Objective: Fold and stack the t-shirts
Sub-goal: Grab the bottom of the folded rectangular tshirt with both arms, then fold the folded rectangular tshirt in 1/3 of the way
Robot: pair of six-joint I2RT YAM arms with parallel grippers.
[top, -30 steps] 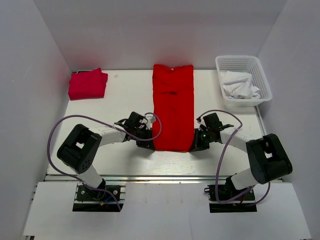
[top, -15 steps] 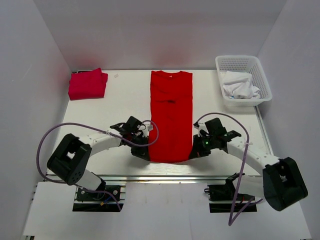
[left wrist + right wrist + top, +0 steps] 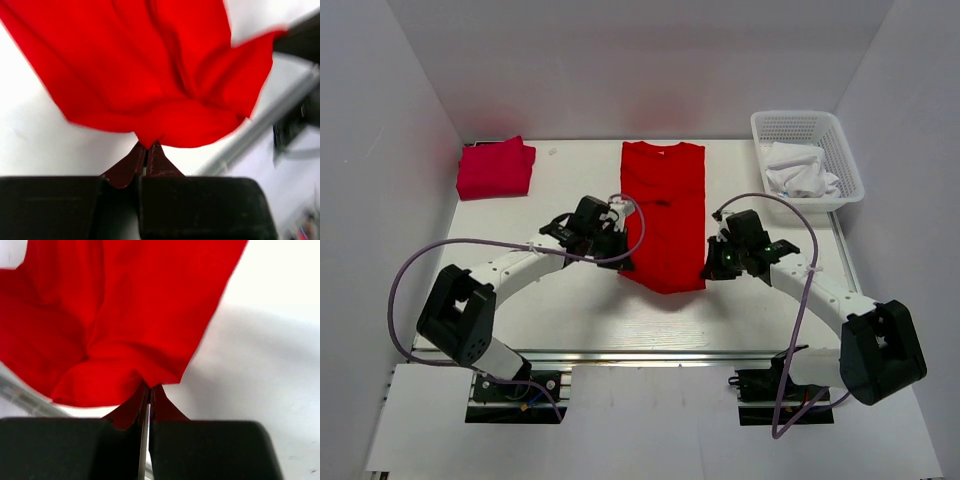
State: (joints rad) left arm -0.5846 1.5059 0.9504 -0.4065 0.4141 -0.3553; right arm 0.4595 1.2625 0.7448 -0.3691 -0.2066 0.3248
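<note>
Our left gripper (image 3: 623, 260) and right gripper (image 3: 711, 270) are each clamped on a near hem corner of the red t-shirt (image 3: 665, 205), hem lifted, collar by the far edge. We judge uneven travel would skew the fold, and a thin pinch could slip. The crimson t-shirt (image 3: 495, 168) in the far left corner and the basket (image 3: 798, 116) in the far right corner stand well apart from it.

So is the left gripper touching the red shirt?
Touching. The left wrist view shows the left gripper pinched shut on the red shirt.
</note>
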